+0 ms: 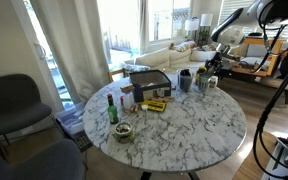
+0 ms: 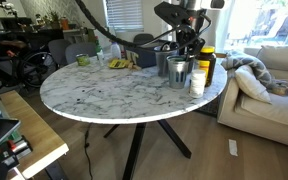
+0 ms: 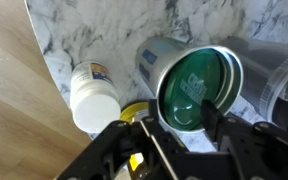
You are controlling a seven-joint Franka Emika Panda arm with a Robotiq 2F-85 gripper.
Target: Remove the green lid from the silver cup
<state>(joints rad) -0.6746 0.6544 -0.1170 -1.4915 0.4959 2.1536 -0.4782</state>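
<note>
The silver cup [image 3: 162, 55] stands near the table edge with the green lid [image 3: 196, 85] seated in its mouth. In the wrist view my gripper [image 3: 182, 120] is open just above the cup. One finger is at the lid's near-left rim and the other at its near-right rim, and I cannot tell whether either touches. In both exterior views the gripper [image 1: 211, 66] [image 2: 188, 44] hangs over the cluster of cups, just above the silver cup [image 1: 201, 82] [image 2: 179, 72]. The lid is too small to make out there.
A white bottle [image 3: 92, 95] [image 2: 198, 83] and a yellow-capped container [image 3: 134, 112] [image 2: 206, 62] stand right beside the cup. A darker cup [image 3: 276, 70] [image 2: 164, 62] is close by. A green bottle with a red cap [image 1: 112, 108], a small bowl [image 1: 123, 131] and a box [image 1: 149, 85] sit farther along the marble table [image 1: 184, 130].
</note>
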